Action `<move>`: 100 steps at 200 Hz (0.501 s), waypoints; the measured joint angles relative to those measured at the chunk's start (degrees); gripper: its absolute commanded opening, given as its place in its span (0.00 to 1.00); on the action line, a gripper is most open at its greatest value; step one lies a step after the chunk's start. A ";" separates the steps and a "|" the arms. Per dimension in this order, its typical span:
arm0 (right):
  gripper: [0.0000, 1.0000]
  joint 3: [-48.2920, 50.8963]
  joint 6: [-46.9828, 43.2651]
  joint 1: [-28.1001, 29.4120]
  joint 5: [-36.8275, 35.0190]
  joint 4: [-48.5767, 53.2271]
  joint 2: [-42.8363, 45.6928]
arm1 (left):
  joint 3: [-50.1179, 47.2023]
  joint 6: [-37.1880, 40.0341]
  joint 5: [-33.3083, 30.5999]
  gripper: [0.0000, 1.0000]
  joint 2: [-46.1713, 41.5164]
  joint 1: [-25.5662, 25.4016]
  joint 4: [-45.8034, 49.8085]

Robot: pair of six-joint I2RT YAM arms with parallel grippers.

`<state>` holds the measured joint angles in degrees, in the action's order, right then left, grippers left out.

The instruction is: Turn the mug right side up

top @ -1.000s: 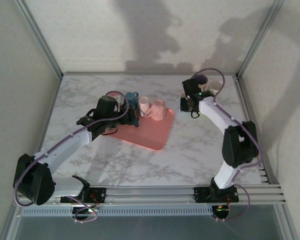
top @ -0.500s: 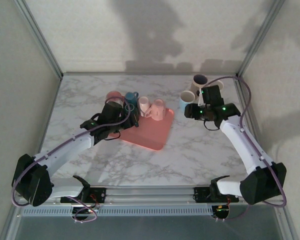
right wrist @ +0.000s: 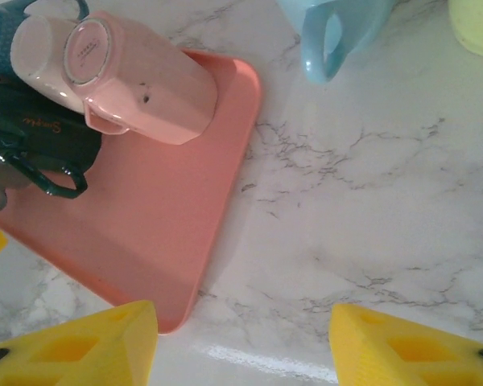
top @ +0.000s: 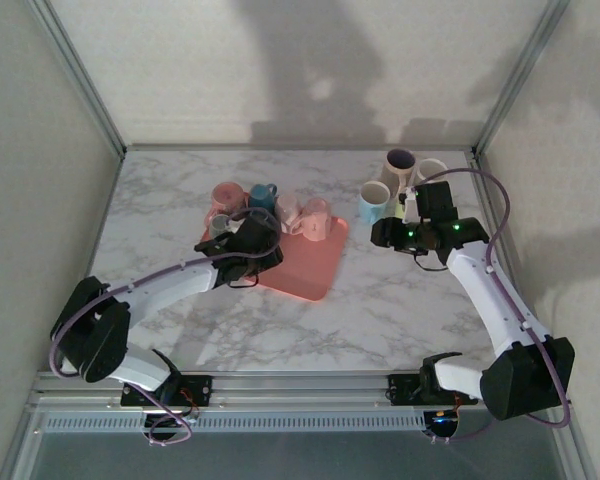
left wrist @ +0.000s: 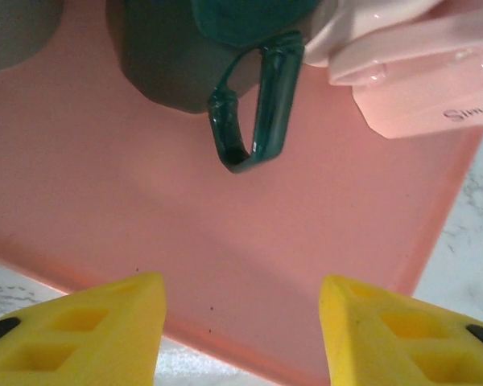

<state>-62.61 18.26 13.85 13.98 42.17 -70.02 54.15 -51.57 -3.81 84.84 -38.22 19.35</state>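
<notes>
While left pincer [left wrist: 240,310] and right pincer [right wrist: 241,334] gape empty, teal mug [left wrist: 249,18] touching pink mug [left wrist: 419,80] on tray [left wrist: 225,241]

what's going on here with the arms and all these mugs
Two arms are sorting out mugs. The left gripper is open, facing the handle of the teal mug on the pink tray, gripping nothing. The right gripper hangs open and empty over the marble table beside the tray. A light blue mug stands upright beyond it.

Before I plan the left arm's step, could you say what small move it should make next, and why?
Probably ease the left gripper forward onto the handle of the teal mug: the gripper is open and empty, and the handle lies centred ahead over the tray.
</notes>
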 measured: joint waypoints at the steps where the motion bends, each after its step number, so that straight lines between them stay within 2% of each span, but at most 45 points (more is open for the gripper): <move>1: 0.59 0.00 -0.04 0.00 0.07 -0.02 0.00 | 0.09 -0.04 -0.11 0.55 0.13 0.00 0.00; 68: 0.60 0.02 -0.68 -2.16 2.84 -2.19 -0.07 | 9.44 -1.20 -3.76 0.55 11.02 0.00 0.31; 100: 0.60 0.02 -0.70 -2.93 3.74 -2.51 -0.07 | 13.60 -0.79 -5.07 0.49 15.69 0.15 2.23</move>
<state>-62.59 17.56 10.92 17.72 39.66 -70.08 67.75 -52.36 -8.88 100.53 -38.06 21.58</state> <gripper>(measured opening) 0.601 0.497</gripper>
